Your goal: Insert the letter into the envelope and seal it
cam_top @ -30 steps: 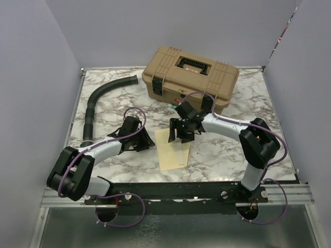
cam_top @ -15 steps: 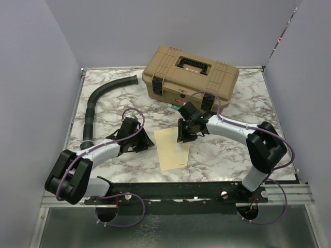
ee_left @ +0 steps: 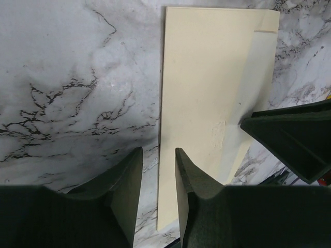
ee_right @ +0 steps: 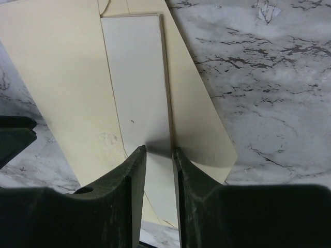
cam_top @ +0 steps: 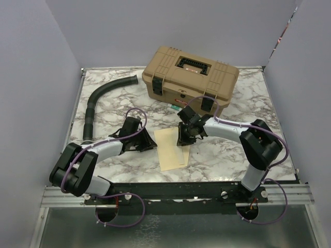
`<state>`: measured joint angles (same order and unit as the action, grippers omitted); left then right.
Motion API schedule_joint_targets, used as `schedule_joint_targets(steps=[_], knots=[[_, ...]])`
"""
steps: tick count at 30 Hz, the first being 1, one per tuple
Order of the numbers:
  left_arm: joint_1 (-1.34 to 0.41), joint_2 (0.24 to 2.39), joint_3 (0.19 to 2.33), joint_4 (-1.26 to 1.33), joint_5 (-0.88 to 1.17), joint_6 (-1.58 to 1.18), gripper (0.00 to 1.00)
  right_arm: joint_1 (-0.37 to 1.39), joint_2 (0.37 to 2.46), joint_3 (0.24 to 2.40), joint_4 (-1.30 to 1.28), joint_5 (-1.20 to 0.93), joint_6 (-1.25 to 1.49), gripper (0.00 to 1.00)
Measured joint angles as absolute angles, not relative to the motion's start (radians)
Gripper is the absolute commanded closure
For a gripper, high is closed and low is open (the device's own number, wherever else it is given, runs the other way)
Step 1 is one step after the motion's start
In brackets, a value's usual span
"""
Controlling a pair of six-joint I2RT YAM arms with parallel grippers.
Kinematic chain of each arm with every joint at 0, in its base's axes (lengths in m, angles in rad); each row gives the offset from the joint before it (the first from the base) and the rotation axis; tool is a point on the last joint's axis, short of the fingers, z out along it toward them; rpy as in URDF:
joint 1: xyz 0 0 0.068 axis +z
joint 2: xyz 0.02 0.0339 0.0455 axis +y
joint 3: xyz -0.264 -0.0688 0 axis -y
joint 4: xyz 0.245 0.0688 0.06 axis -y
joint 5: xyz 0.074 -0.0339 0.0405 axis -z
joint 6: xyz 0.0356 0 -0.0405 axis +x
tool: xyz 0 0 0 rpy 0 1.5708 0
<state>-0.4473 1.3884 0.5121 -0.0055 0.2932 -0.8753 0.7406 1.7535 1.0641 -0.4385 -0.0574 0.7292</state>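
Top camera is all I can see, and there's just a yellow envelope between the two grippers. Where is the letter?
Observer: The right wrist camera shows the letter, a paler sheet lying between two yellow parts of the envelope.
Operator: Is the right gripper pinching it?
Observer: It doesn't look so. The right gripper has its fingers a little apart, over one long edge of the letter.
Operator: What about the left one?
Observer: The left gripper straddles the envelope's long edge, one finger over the paper and the other over the table.
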Motion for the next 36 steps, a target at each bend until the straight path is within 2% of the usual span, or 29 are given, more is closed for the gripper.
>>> schedule_joint_targets(steps=[9, 17, 20, 24, 27, 30, 32, 36], knots=[[-0.447, 1.452, 0.539, 0.025, 0.334, -0.875, 0.77, 0.740, 1.782, 1.063, -0.390, -0.111, 0.732, 0.72], [-0.447, 1.493, 0.560, 0.042, 0.363, -0.872, 0.79, 0.740, 1.804, 1.060, -0.318, -0.200, 0.725, 0.76], [-0.447, 1.500, 0.564, 0.044, 0.368, -0.871, 0.79, 0.740, 1.814, 1.060, -0.300, -0.221, 0.724, 0.72], [-0.447, 1.500, 0.565, 0.044, 0.369, -0.866, 0.79, 0.740, 1.815, 1.060, -0.289, -0.228, 0.725, 0.58], [-0.447, 1.499, 0.565, 0.044, 0.368, -0.859, 0.74, 0.740, 1.807, 1.060, -0.287, -0.220, 0.728, 0.53], [-0.447, 1.493, 0.566, 0.043, 0.365, -0.849, 0.56, 0.740, 1.794, 1.060, -0.296, -0.185, 0.733, 0.51], [-0.451, 1.483, 0.570, 0.036, 0.357, -0.839, 0.49, 0.740, 1.785, 1.061, -0.307, -0.157, 0.733, 0.51], [-0.457, 1.446, 0.582, 0.000, 0.293, -0.830, 0.48, 0.739, 1.785, 1.085, -0.329, -0.117, 0.723, 0.51]])
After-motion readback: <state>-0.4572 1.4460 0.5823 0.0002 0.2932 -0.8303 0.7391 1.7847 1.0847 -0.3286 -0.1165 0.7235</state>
